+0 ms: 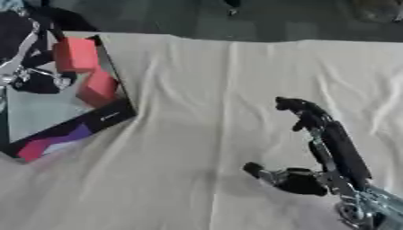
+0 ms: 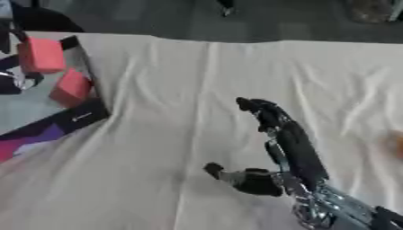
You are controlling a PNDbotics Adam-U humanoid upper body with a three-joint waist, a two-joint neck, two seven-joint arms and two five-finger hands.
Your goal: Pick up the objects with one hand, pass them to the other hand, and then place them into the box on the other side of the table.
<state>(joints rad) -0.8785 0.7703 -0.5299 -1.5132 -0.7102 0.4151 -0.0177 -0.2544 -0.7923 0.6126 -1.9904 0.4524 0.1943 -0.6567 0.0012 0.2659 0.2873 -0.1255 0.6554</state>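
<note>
The red block point(image 1: 76, 54) hangs over the box point(image 1: 55, 114) at the surface's left, pinched by the left robot hand point(image 1: 28, 67) for release, while the right robot hand point(image 1: 315, 148) rests empty, fingers relaxed apart.

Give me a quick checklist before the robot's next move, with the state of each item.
1. Right robot hand empty, fingers relaxed: ok.
2. Left robot hand over the box: ok; its fingers hold a block: ok.
3. One red block lies inside the box: ok.
4. Second red block over the box's far end, fully released: not yet.
5. Cloth between both hands free of obstacles: ok.
6. Next thing to pick: only an orange blur at the right edge: cannot tell.
</note>
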